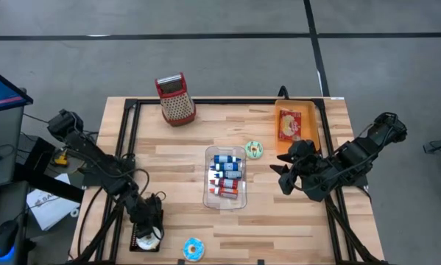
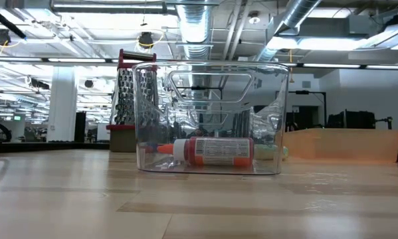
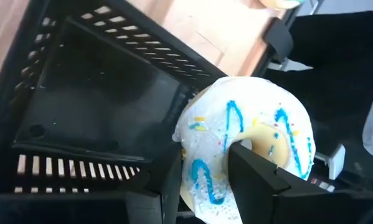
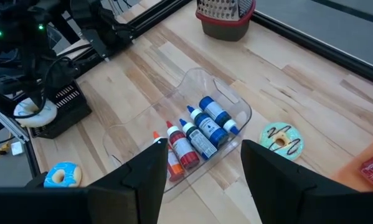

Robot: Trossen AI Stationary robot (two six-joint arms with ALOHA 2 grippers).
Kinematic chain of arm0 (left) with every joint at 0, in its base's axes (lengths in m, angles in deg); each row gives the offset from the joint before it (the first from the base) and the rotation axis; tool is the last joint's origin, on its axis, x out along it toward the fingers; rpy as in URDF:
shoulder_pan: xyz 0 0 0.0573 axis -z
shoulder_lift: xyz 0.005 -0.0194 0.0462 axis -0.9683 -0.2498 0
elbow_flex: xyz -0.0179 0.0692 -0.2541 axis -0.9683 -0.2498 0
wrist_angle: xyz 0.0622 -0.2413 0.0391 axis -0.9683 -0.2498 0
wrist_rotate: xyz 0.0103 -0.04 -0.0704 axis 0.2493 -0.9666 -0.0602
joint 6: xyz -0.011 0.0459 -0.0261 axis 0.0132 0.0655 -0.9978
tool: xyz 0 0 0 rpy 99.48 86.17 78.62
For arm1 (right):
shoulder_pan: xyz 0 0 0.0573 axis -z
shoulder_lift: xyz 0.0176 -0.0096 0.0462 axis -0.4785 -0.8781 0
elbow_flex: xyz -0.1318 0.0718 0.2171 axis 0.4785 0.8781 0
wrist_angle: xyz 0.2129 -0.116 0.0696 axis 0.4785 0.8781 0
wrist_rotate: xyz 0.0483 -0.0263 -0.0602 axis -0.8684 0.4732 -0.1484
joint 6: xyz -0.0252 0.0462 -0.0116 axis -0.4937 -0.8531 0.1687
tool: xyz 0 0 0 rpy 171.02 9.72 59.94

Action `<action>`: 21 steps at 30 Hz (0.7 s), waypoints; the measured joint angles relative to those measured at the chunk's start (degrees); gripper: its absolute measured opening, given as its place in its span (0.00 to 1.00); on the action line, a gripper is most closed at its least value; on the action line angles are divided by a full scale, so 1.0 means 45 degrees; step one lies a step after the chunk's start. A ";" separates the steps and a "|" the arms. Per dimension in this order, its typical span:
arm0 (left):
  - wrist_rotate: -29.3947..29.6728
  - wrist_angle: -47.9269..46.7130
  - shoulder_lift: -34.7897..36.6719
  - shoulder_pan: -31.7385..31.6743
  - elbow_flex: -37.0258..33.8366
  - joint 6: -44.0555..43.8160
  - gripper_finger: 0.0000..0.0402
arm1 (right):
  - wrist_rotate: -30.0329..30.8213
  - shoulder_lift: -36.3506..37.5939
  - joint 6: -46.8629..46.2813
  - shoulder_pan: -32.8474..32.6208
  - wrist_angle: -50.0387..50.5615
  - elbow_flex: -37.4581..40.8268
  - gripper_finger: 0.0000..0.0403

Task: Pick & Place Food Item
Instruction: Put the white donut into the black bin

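1. Left gripper (image 3: 220,180): closed on a white donut (image 3: 245,146) with blue icing lines; one finger is passed through the hole, the other is pressed to the outer edge. It is held over a black tray (image 3: 93,106) at the table's near-left corner.
2. White donut: seen in the high view just above that tray (image 1: 137,239), at the left arm's tip; it is not yet set down, and contact with the tray cannot be told.
3. Right gripper (image 4: 202,165): fingers half open, nothing held; parked high above the table's right side, looking toward the clear bin (image 4: 205,118).
4. Other items: blue donut (image 1: 193,249) at the near edge, beside the tray; green donut (image 1: 254,149) beside the bin; bottles (image 1: 226,175) laid in the bin; grater (image 1: 175,99) at the far edge; orange tray (image 1: 297,126) far right.
5. Risk, judged: the donut could be snagged on the finger through its hole at release and dragged out; a tilted drop could land it on the tray's rim and roll it off the near table edge.
6. Room: the tray sits hard against the table's corner frame, so little margin is left there; open wood lies between tray and bin.
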State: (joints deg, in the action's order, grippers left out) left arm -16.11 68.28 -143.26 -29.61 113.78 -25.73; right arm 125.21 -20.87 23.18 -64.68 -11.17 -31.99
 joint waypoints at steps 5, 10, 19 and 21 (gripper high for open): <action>0.0007 0.0140 -0.0071 0.0301 0.0000 -0.0455 0.29 | -0.0005 0.0000 0.0000 -0.0073 0.0008 0.0000 0.49; 0.0006 0.0097 -0.0071 0.0807 0.0000 -0.1191 0.29 | 0.0005 0.0000 0.0005 -0.0194 0.0057 0.0000 0.49; 0.0242 -0.0096 -0.0071 0.1060 0.0000 -0.1901 0.29 | 0.0010 0.0000 0.0121 -0.0243 0.0077 0.0000 0.49; 0.0244 -0.0130 -0.0089 0.1060 0.0000 -0.1990 0.29 | 0.0010 0.0000 0.0118 -0.0243 0.0075 0.0000 0.49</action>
State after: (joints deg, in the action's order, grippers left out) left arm -15.01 67.70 -143.66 -24.84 113.78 -34.68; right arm 125.25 -20.87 23.71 -65.78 -10.83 -31.99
